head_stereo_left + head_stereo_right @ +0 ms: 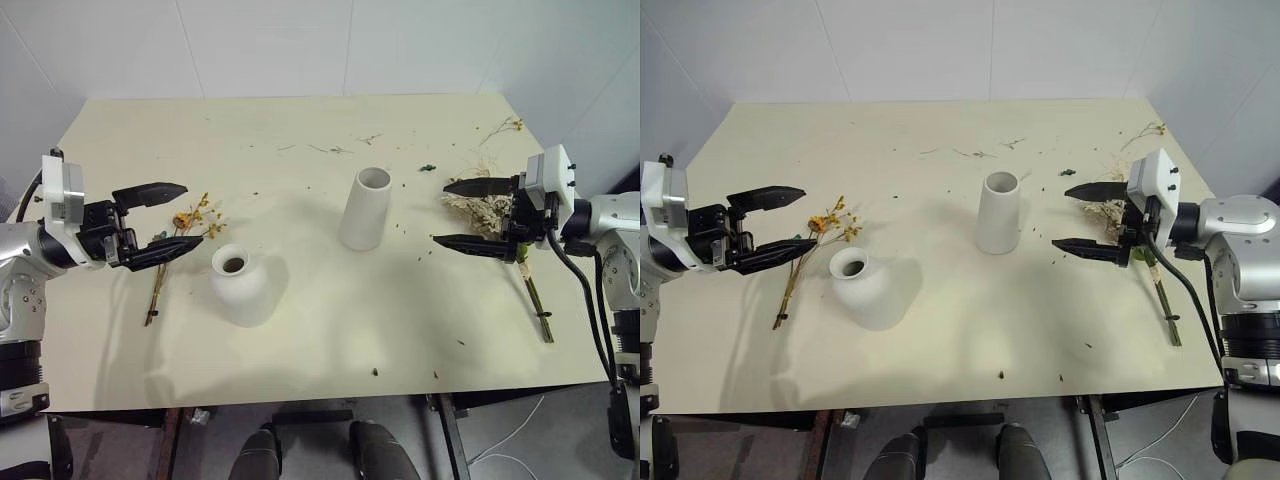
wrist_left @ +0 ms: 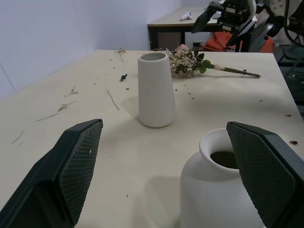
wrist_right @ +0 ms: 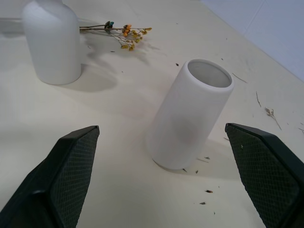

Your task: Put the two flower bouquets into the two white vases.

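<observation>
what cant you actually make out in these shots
- Big bouquet: in the head views its blooms sit partly behind the right gripper.
- Thin orange sprig: in the head views its stem passes under the left gripper.
- Squat vase: base cut off by the left wrist view's edge.
- Tall vase: its inside depth is hidden by its own wall.

Head stereo pair looks down & fwd over the whole table (image 1: 300, 360), tall vase (image 1: 364, 208) near centre; each wrist cam sits low, only the right one close to that vase, facing it from opposite sides, both also catching the squat vase (image 3: 51, 40).
</observation>
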`<state>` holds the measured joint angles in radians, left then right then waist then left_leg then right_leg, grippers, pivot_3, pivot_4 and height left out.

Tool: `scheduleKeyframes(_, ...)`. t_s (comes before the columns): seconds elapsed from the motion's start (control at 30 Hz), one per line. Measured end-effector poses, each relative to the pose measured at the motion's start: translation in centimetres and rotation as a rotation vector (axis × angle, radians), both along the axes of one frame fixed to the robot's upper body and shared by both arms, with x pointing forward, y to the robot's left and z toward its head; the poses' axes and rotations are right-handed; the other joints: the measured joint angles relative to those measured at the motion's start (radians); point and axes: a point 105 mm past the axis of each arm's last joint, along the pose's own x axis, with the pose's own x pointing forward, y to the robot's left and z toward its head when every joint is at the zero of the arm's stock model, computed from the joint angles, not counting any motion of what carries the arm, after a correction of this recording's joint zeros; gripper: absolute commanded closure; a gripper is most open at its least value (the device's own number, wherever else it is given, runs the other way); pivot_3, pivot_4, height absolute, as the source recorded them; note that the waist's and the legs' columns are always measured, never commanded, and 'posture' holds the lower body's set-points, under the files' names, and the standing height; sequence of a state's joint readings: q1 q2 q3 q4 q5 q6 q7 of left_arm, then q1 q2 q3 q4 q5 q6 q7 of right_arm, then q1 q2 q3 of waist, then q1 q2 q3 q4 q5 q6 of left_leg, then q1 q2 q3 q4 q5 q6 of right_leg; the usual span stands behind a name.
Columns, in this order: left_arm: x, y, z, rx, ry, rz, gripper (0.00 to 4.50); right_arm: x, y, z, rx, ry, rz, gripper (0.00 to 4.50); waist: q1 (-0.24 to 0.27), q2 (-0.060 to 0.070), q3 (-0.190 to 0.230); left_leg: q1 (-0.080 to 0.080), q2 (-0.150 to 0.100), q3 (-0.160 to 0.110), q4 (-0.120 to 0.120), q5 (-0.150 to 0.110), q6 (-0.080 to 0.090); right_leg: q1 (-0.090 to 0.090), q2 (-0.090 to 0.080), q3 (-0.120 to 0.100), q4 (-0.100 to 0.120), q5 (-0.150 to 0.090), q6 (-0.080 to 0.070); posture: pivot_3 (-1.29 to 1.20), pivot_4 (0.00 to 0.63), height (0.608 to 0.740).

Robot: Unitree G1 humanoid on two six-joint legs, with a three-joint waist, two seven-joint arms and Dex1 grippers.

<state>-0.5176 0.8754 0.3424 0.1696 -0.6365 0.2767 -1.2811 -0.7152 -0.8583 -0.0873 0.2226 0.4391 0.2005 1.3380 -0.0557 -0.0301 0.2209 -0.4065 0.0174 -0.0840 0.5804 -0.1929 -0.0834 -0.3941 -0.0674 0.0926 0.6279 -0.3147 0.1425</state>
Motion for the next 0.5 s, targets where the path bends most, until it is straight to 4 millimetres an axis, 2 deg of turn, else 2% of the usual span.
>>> scheduleKeyframes(0.2,0.1,-1.0,0.0,-0.03,0.005,-0.028,0.03,0.5,-1.0,-0.6,0.023,0.059,-0.045,0.0,0.001,0.0,0.0,0.0,0.0,0.0,0.001,0.0,0.0,0.0,0.0,0.0,0.0,0.0,0.0,0.0,0.15,0.74)
scheduleKeyframes(0.27,0.0,-1.8,0.5,-0.024,-0.006,-0.06,0.03,0.7,-2.6,-0.8,0.0,0.099,-0.114,0.0,0.003,0.0,0.0,-0.001,0.0,0.0,0.001,0.0,0.0,0.0,0.0,0.0,0.0,0.0,0.0,0.0,0.15,0.74)
scheduleKeyframes(0.37,-0.2,-2.9,1.9,-0.011,-0.054,-0.1,0.03,0.9,-6.0,-1.4,-0.099,0.184,-0.284,0.0,0.011,0.0,0.0,0.0,0.0,0.0,0.001,0.0,0.0,0.0,0.0,0.0,0.0,0.0,0.0,0.0,0.15,0.74)
scheduleKeyframes(0.5,-0.3,-3.6,2.0,0.007,-0.051,-0.124,0.03,1.6,-8.5,-2.9,-0.13,0.309,-0.464,0.0,-0.002,0.0,0.0,0.0,0.0,0.002,0.002,0.0,0.0,0.0,0.0,0.002,0.0,0.0,0.0,0.0,0.15,0.74)
